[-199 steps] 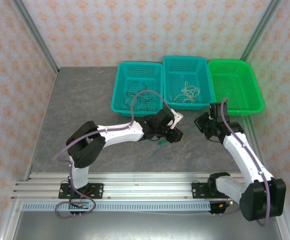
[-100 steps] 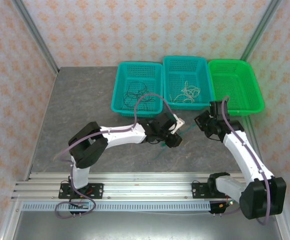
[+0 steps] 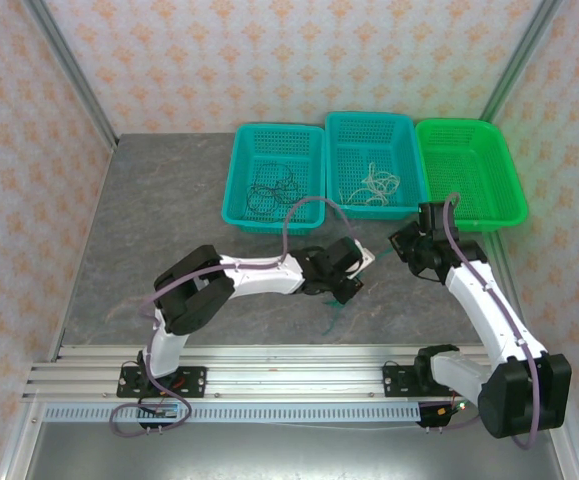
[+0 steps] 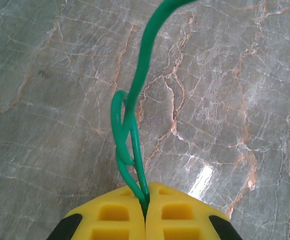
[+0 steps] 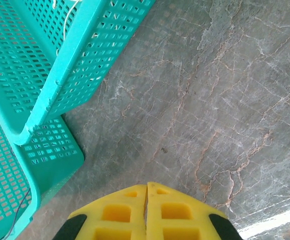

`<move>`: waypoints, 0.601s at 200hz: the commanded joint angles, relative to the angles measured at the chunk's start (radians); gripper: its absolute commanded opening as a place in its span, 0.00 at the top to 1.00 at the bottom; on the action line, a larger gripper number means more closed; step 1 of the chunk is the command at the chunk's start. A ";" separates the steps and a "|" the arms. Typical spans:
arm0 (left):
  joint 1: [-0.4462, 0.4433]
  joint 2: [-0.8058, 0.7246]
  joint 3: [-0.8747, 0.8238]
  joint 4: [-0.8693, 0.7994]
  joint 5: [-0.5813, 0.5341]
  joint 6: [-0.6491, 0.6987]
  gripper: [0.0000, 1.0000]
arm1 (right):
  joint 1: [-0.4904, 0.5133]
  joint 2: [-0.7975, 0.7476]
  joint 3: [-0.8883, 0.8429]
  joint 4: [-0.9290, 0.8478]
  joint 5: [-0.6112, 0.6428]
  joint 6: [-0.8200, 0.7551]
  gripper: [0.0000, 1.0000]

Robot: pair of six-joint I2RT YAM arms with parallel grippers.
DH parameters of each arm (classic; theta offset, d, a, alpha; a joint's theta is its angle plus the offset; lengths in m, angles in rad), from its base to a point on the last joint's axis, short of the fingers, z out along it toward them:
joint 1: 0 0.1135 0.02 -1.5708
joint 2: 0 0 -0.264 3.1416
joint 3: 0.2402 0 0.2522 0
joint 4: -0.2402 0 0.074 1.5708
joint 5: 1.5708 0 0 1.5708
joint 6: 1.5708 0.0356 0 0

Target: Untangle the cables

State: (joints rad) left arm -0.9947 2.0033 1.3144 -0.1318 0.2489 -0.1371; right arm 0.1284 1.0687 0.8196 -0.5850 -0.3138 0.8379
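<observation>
- The worktop (image 3: 169,220) carries three baskets along its far side: a left teal basket (image 3: 231,200), a middle teal basket (image 3: 327,150) and a green basket (image 3: 514,195).
- The left arm (image 3: 259,272) has lowered its fingers toward the worktop over the last second. The right arm (image 3: 484,300) has hardly moved and hangs just in front of the gap between the middle and green baskets.
- The left fingers (image 4: 114,220) are clenched on the green cable (image 4: 146,50), which enters the seam between them. In the top view these fingers (image 3: 349,288) sit over open worktop.
- The right fingers (image 5: 119,212) are pressed together on the green cable, above bare stone beside a teal basket corner.
- The green cable (image 3: 334,318) now trails from the left grip toward the near edge, clear of every basket. In the wrist view it has a small loop twisted around itself near the grip.
- Black cables (image 3: 269,190) lie in the left teal basket, whitish cables (image 3: 374,185) in the middle one.
- Judgement: the green strand is already apart from the others, so the task looks nearly done; what is left is probably setting it down, perhaps in the green basket.
</observation>
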 commanded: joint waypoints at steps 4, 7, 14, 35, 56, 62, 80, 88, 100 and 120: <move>0.016 -0.134 -0.103 0.123 0.011 -0.069 1.00 | -0.031 -0.033 0.022 -0.032 0.095 -0.001 1.00; 0.023 -0.147 -0.124 0.143 0.022 -0.082 1.00 | -0.041 -0.037 0.020 -0.038 0.108 -0.005 1.00; 0.035 -0.181 -0.168 0.185 0.046 -0.113 1.00 | -0.069 -0.046 0.015 -0.052 0.133 -0.011 1.00; 0.085 -0.272 -0.296 0.281 0.106 -0.190 1.00 | -0.169 -0.087 -0.025 -0.062 0.184 -0.022 1.00; 0.116 -0.342 -0.395 0.308 0.120 -0.222 1.00 | -0.266 -0.121 -0.066 -0.049 0.193 -0.028 1.00; 0.123 -0.358 -0.417 0.310 0.118 -0.230 1.00 | -0.292 -0.125 -0.073 -0.049 0.193 -0.030 1.00; 0.154 -0.401 -0.488 0.336 0.122 -0.271 1.00 | -0.359 -0.128 -0.089 -0.041 0.196 -0.040 1.00; 0.172 -0.420 -0.520 0.358 0.127 -0.298 1.00 | -0.384 -0.129 -0.092 -0.038 0.199 -0.043 1.00; 0.201 -0.451 -0.570 0.396 0.131 -0.340 1.00 | -0.421 -0.128 -0.096 -0.032 0.198 -0.049 1.00; 0.248 -0.503 -0.630 0.425 0.135 -0.381 1.00 | -0.484 -0.130 -0.098 -0.027 0.191 -0.059 1.00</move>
State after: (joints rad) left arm -0.8692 1.5867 0.7944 0.3931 0.4538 -0.4191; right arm -0.2176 0.9409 0.7208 -0.6842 -0.4244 0.8097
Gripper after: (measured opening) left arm 0.048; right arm 0.042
